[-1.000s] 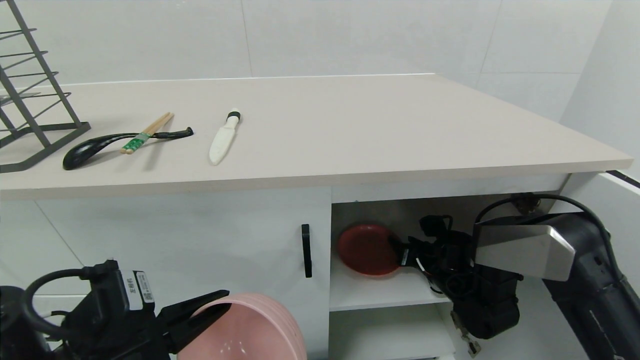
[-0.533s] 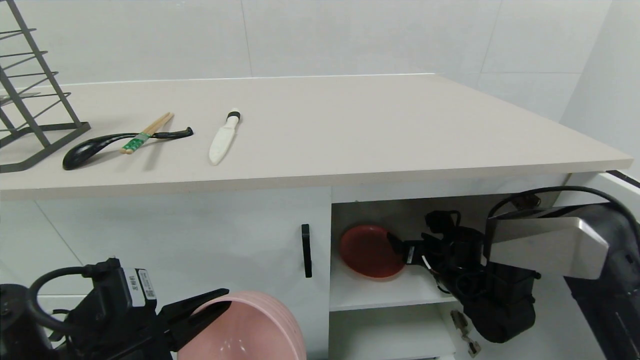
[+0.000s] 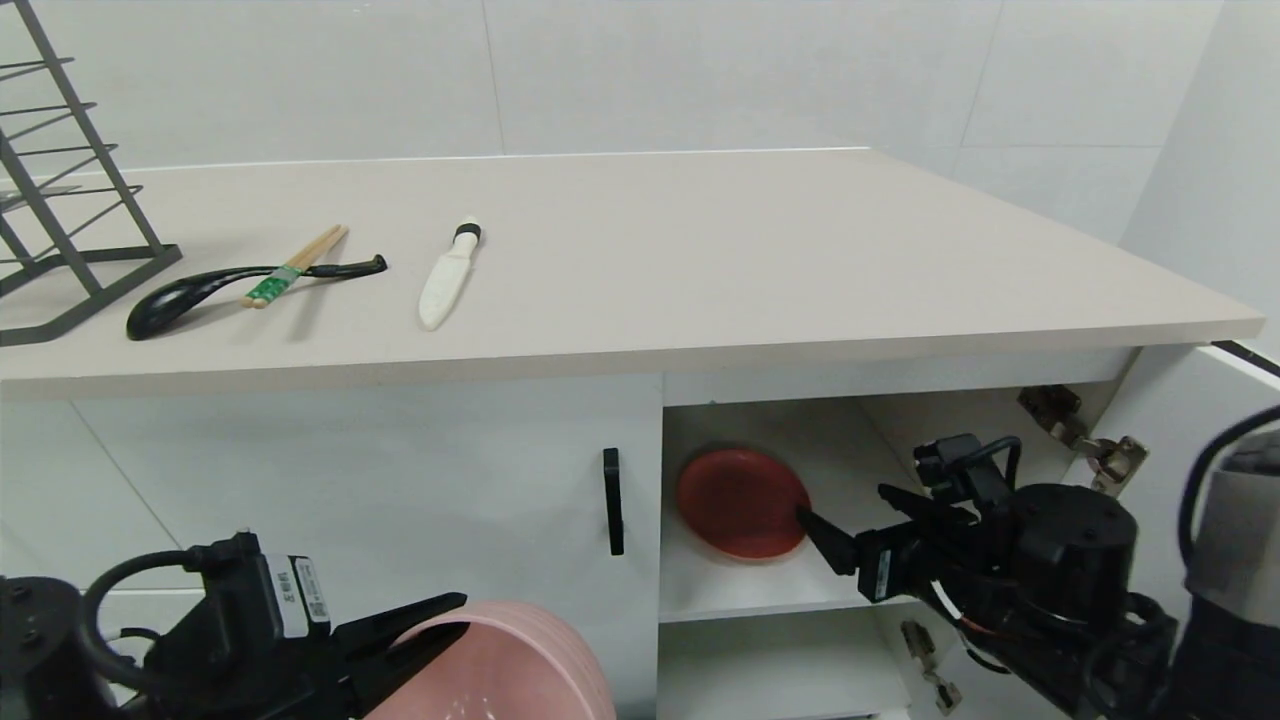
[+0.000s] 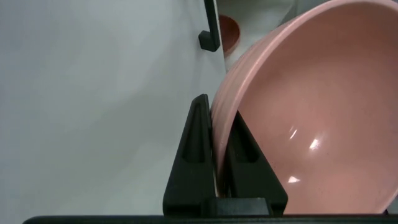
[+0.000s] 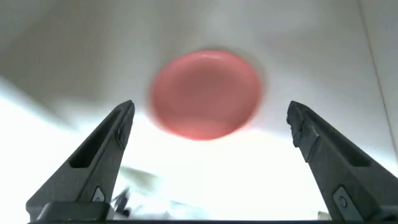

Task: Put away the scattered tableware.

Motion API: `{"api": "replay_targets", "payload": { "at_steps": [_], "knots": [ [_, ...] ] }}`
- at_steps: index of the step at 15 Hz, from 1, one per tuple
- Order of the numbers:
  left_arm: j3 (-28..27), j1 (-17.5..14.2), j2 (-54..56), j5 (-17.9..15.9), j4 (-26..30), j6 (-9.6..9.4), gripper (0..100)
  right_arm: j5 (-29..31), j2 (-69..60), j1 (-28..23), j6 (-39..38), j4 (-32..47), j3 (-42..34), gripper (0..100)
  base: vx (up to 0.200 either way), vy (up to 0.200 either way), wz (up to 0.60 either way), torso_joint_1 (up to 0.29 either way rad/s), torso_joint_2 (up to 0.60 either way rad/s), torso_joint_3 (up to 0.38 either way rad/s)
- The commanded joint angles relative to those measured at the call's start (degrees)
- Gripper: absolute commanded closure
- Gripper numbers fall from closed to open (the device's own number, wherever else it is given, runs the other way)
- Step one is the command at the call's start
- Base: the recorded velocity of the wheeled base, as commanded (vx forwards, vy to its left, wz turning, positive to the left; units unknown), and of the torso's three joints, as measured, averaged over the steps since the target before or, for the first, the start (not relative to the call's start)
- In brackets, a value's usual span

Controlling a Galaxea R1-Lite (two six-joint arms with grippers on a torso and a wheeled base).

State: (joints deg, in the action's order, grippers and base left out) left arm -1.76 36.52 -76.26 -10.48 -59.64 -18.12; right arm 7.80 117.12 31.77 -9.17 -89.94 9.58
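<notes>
Worktop (image 3: 760,250), left edge: wire rack (image 3: 70,215). Black spoon (image 3: 180,295) laid near front edge, chopsticks (image 3: 292,265) crossed over its handle, white knife (image 3: 447,275) just beside, apart.

Below worktop, before closed cabinet door (image 3: 400,480): pink bowl (image 3: 520,660) held by rim, clamped between fingers of left gripper (image 3: 455,615).

Open compartment: red plate (image 3: 742,502) seen toward back left corner of upper shelf (image 3: 760,590). Right gripper (image 5: 210,109) positioned at shelf front edge, fingers spread wide, clear gap to plate.

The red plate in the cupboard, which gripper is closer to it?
Right. The right gripper sits open just in front of the red plate; the left gripper is off before the closed door, clamped on the pink bowl.
</notes>
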Motion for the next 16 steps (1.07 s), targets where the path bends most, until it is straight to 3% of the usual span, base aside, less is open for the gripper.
{"api": "replay_targets", "payload": {
  "at_steps": [1, 2, 3, 7, 10, 12, 13, 14, 16],
  "knots": [
    [-1.2, 1.4, -0.6, 1.6, 0.0, -2.8, 100, 0.0, -10.0, 5.0, 2.0, -0.1, -5.3, 0, 0.0, 0.0, 0.0, 0.0, 0.0, 0.0],
    [-2.8, 1.7, -1.6, 6.3, 0.2, -8.87, 100, 0.0, -10.0, 5.7, 2.0, -0.1, -5.3, 0, 0.0, 0.0, 0.0, 0.0, 0.0, 0.0],
    [-4.4, 3.8, -3.1, 7.8, 0.0, -10.45, 100, -0.1, -10.0, 5.5, 2.0, -0.1, -5.2, 0, 0.0, 0.0, 0.0, 0.0, 0.0, 0.0],
    [-8.8, 14.3, -10.5, 12.1, -0.4, -10.27, 100, -0.1, -10.1, 5.1, 2.8, -0.1, -5.5, 0, 0.0, 0.0, 0.0, 0.0, 0.0, 0.0],
    [-11.0, 17.9, -17.9, 13.2, -3.6, -10.27, 100, 0.0, -10.5, 4.7, 2.8, -0.1, -6.2, 0, 0.0, 0.0, 0.0, 0.0, 0.0, 0.0],
    [-15.1, 19.4, -28.4, 17.4, -10.5, -10.19, 100, -0.1, -11.1, 2.0, 3.4, -0.1, -6.2, 0, 0.0, 0.0, 0.0, 0.0, 0.0, 0.0],
    [-17.7, 22.1, -36.3, 22.7, -18.4, -10.1, 100, -0.2, -11.6, 0.5, 4.2, -0.1, -6.2, 0, 0.0, 0.0, 0.0, 0.0, 0.0, 0.0],
    [-19.4, 24.1, -40.8, 25.6, -24.9, -9.39, 100, -0.2, -12.0, 0.2, 4.4, -0.1, -6.2, 0, 0.0, 0.0, 0.0, 0.0, 0.0, 0.0],
    [-22.4, 25.5, -47.3, 28.6, -30.4, -9.57, 100, -0.2, -12.7, 0.1, 4.4, -0.1, -6.1, 0, 0.0, 0.0, 0.0, 0.0, 0.0, 0.0]
  ]
}}
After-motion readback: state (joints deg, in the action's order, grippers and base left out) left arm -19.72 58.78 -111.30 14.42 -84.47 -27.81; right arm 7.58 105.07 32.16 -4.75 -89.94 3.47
